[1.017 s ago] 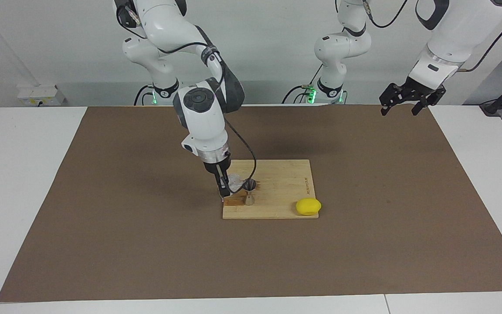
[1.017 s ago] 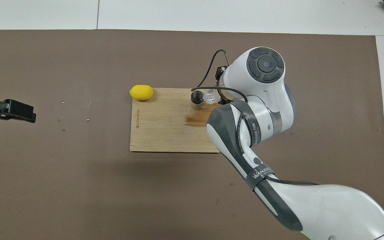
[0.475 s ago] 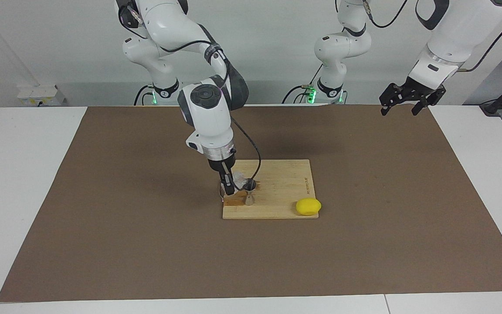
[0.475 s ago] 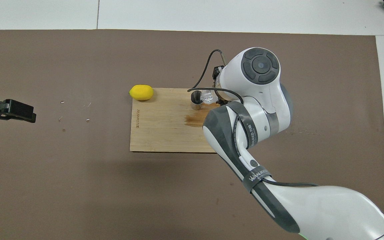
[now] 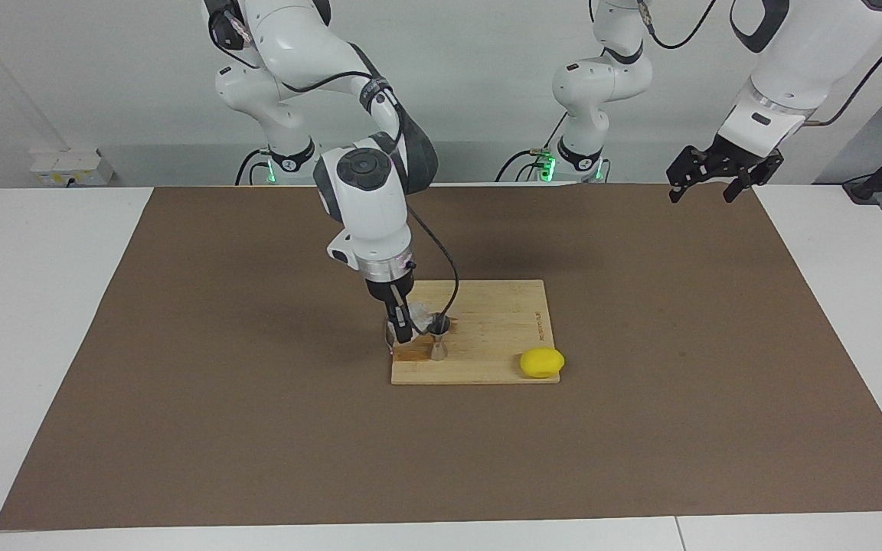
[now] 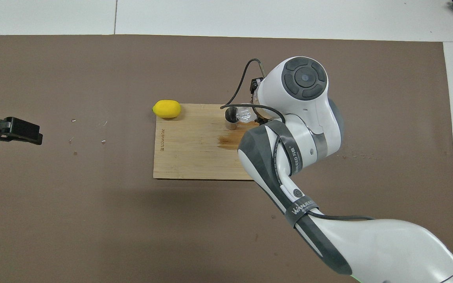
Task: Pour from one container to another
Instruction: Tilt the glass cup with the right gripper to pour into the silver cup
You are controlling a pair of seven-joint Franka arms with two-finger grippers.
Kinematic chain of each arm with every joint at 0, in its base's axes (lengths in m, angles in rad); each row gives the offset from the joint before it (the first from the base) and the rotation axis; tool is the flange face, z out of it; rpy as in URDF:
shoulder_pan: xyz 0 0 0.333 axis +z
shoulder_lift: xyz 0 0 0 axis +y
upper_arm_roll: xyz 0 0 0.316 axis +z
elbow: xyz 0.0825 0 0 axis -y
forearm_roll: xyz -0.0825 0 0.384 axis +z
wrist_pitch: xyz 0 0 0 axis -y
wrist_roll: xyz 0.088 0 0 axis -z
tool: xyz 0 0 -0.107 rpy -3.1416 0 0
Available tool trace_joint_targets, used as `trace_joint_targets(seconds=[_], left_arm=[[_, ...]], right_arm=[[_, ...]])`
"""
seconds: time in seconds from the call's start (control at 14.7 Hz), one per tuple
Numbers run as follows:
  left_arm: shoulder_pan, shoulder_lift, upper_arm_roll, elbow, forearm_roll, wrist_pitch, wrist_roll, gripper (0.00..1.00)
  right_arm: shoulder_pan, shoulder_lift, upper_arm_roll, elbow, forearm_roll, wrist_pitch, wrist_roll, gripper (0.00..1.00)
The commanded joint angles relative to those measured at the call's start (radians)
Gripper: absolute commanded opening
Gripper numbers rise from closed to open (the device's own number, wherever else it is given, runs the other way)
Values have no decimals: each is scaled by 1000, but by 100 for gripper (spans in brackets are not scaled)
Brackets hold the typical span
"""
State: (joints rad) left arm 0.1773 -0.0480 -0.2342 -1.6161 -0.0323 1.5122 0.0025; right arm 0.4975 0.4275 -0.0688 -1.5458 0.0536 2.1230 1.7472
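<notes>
Tumbler [image 5: 416,317]: clear faceted glass, tipped over silver hourglass jigger [image 5: 439,338], in clenched R hand [image 5: 403,330]; L hand [image 5: 703,184] released.

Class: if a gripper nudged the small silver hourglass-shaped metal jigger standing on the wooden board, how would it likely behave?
The silver hourglass-shaped metal jigger probably tips easily: it stands tall on a narrow base. Once on its side, it would likely roll in a curve. Being metal, it looks rigid rather than fragile.

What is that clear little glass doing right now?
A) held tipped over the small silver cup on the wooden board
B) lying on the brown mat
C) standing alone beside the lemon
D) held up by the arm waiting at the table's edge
A: the right tool grips the glass tumbler, tipped against the rim of the jigger on the board.
</notes>
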Motion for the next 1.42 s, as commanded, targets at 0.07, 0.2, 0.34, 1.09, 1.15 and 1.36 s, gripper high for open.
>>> trace_joint_targets(seconds=[0.07,0.2,0.34,1.09,1.15,1.36], left_arm=[[2,-30,0,-33,12,14,7,100],[2,-30,0,-33,12,14,7,100],[2,-30,0,-33,12,14,7,100],[2,-30,0,-33,12,14,7,100],[2,-30,0,-33,12,14,7,100],[4,-30,0,-33,12,14,7,100]], right_arm=[[1,16,1,33,-31,-32,35,0],[0,20,1,59,-28,-47,35,0],[-4,22,1,67,-21,-60,35,0],[-37,19,-3,81,113,-52,34,0],[-43,17,-3,81,127,-49,34,0],[-62,16,-2,81,147,-44,28,0]])
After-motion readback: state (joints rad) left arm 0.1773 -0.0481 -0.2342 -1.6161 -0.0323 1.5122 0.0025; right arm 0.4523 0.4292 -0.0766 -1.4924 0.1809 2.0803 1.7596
